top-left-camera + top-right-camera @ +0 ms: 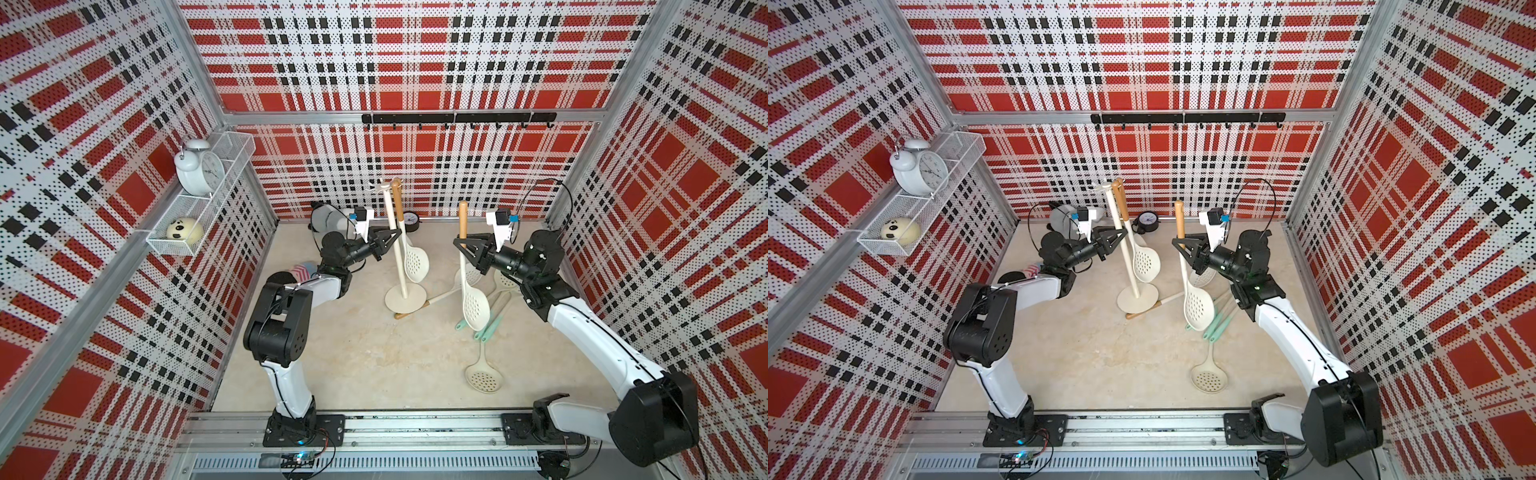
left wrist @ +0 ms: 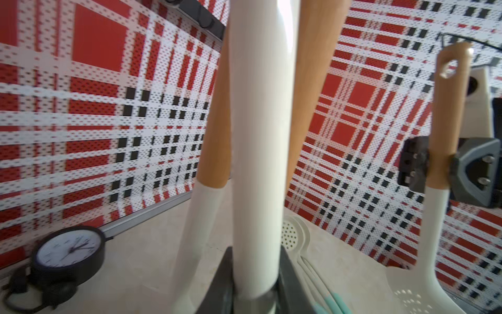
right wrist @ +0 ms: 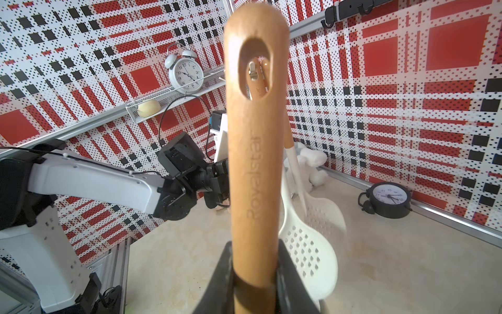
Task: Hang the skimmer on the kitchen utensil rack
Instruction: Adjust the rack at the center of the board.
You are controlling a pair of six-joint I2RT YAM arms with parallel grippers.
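Note:
The cream kitchen utensil rack [image 1: 405, 297] [image 1: 1138, 300] stands mid-floor in both top views. My left gripper [image 1: 393, 237] [image 1: 1121, 235] [image 2: 255, 293] is shut on its pole [image 2: 258, 163]. A skimmer with a wooden handle and white perforated head [image 1: 415, 262] [image 1: 1145, 262] hangs from the crown beside the pole. To the right, my right gripper [image 1: 462, 245] [image 1: 1179, 245] [image 3: 255, 285] is shut on the wooden handle of another skimmer [image 1: 476, 303] [image 1: 1199, 307] [image 3: 255, 163]. It is held upright, head down, hanging hole at the top, apart from the rack.
Several more skimmers [image 1: 484, 374] and teal-handled utensils [image 1: 490, 328] lie on the floor at right. A black clock [image 1: 411, 220] and a white plush [image 1: 328, 216] sit by the back wall. A black hook rail [image 1: 457, 118] runs above. A wire shelf with an alarm clock [image 1: 197, 170] hangs at left.

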